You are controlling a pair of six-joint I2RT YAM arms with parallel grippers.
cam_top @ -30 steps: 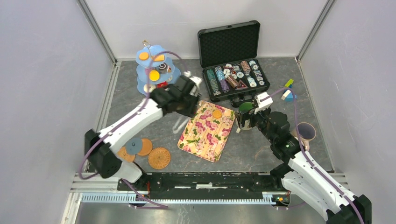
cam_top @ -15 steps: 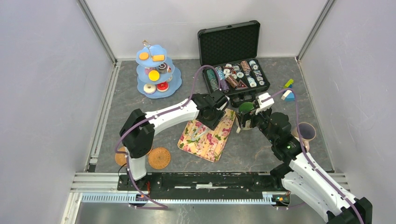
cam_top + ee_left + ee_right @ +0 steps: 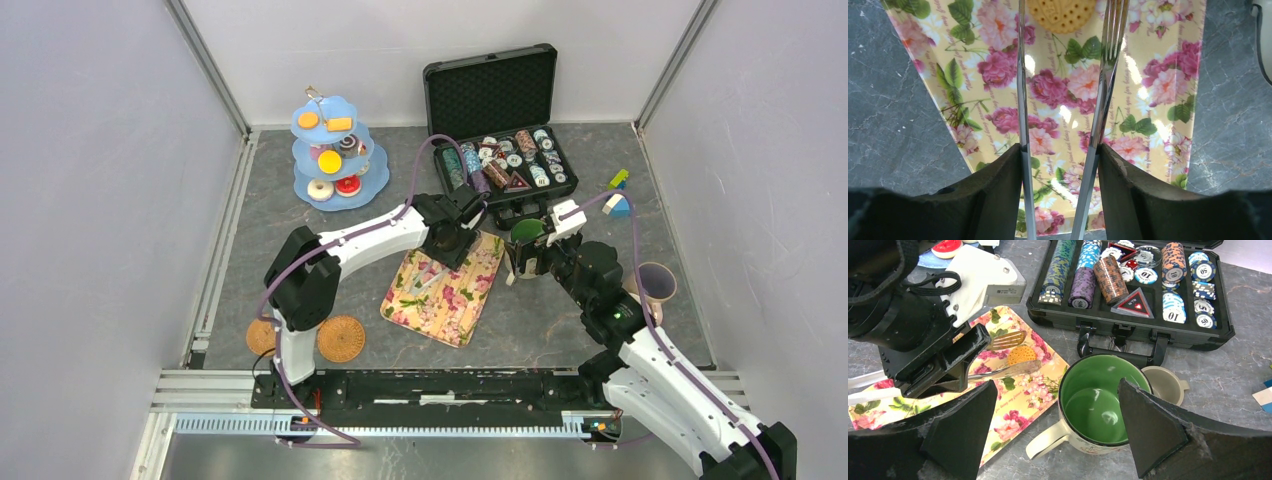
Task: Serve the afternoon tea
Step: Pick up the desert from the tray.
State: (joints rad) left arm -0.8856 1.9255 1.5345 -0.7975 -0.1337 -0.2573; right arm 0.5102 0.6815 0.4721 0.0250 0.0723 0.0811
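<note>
My left gripper is shut on metal tongs, its fingers pressing the two arms from outside. The tongs reach over a floral tray, and their tips straddle an orange biscuit lying on it. The tongs' arms still stand apart. My right gripper is open and empty, hovering over a green-lined mug that stands upright beside the tray's right edge, handle toward me.
A blue tiered stand with donuts and cakes is at the back left. An open black case of poker chips is behind the mug. A lilac mug, woven coasters, small blocks and a small beige cup are around.
My left arm came down and slightly right over the floral tray, bringing the tongs around the biscuit. The right arm has not moved.
</note>
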